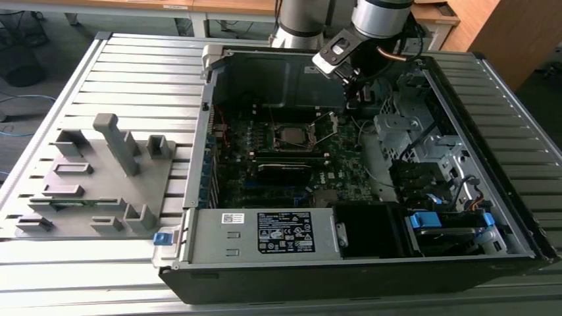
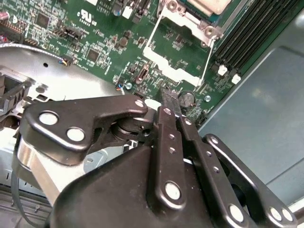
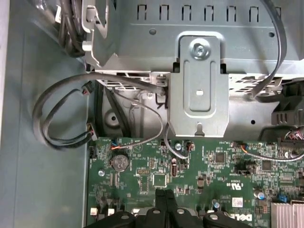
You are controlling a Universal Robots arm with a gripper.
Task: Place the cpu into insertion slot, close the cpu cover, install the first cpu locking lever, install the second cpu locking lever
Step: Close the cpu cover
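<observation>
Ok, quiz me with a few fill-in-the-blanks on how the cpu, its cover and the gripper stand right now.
1. The cpu lies in the ___.
2. In the second wrist view the cpu cover is swung ___, with green board visible through its cut-out.
3. The gripper is ___ and holds nothing.
4. The grey fixture tray lies on the exterior view's ___ of the computer case.

Missing words: insertion slot; open; shut; left.
</observation>
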